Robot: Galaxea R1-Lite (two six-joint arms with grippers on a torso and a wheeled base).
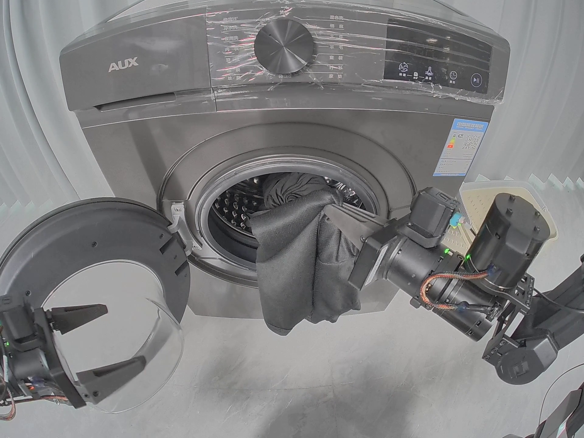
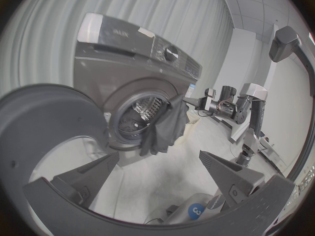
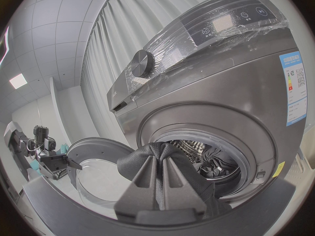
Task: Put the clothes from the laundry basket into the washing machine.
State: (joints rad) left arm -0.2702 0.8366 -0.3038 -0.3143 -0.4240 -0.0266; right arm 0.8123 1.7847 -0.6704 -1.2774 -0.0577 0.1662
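A grey washing machine point(image 1: 152, 135) stands with its round door point(image 1: 91, 232) swung open to the left. My right gripper point(image 1: 333, 209) is at the right side of the drum mouth, shut on a dark grey garment point(image 1: 298, 263). The garment hangs from my right gripper down the machine's front. In the right wrist view the fingers point(image 3: 144, 177) pinch a fold of that cloth point(image 3: 134, 161), and another dark garment point(image 3: 216, 163) lies inside the drum. My left gripper point(image 1: 103, 342) is open and holds nothing, low at the left in front of the door. The cream laundry basket point(image 1: 486, 193) sits right of the machine, behind my right arm.
The open door's glass bowl point(image 1: 158, 336) juts out next to my left gripper. Bare grey floor point(image 1: 304, 384) lies in front of the machine. Pale curtains point(image 1: 36, 123) hang behind and beside it.
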